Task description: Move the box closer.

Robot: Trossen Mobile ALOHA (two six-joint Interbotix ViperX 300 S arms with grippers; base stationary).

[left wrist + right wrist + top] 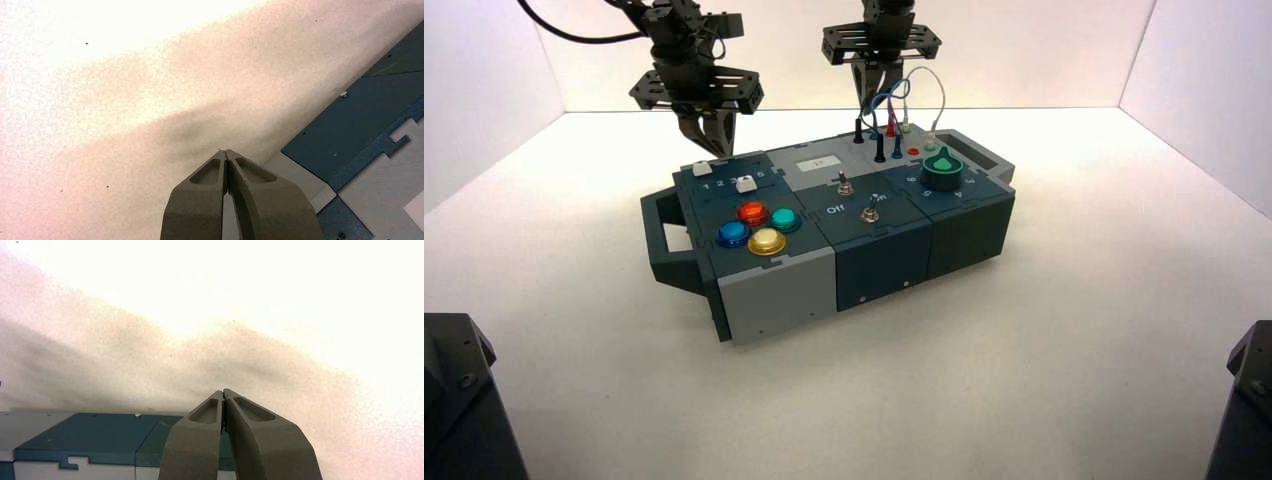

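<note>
The dark blue-grey box (879, 262) stands in the middle of the white table, turned a little, with a handle at each end. It bears four round buttons (757, 226), toggle switches (845, 186), a green knob (943, 170) and wired plugs (886, 138). My left gripper (708, 143) hangs shut just behind the box's far left edge; its wrist view shows the closed fingertips (226, 153) over the table beside the box's back panel (360, 120). My right gripper (876, 90) hangs shut low beyond the plugs, behind the box's far edge (90, 432). Both hold nothing.
Two black robot bases stand at the near corners, the left base (459, 400) and the right base (1244, 400). White walls close in the table on the far side and both sides. The box's right handle (979, 150) points to the far right.
</note>
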